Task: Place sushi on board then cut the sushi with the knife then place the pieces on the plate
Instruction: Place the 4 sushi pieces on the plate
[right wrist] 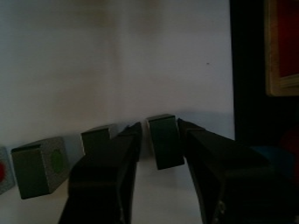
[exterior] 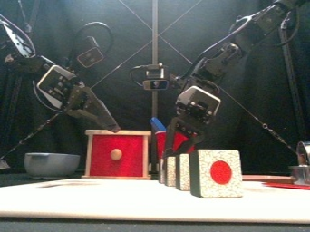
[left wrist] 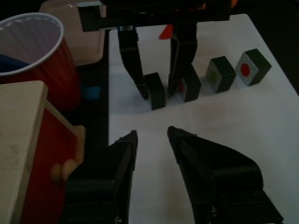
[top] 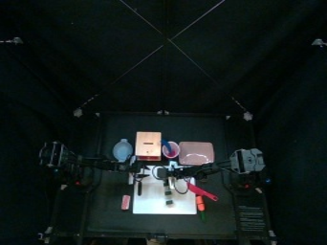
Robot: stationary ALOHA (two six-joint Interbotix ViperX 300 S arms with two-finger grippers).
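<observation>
The sushi (exterior: 216,172) is already cut (four standing slices show) on the white cutting board (right wrist: 117,52). The right gripper (right wrist: 162,131) is parted with the end slice (right wrist: 163,149) between its fingers, not visibly clamped. The other three slices (right wrist: 100,144) stand just outside one finger. The left gripper (left wrist: 152,134) hangs open and empty, with the slices beyond its fingertips. What is left, I judge, is carrying every slice to the pink tray (top: 196,151), well apart from both grippers.
</observation>
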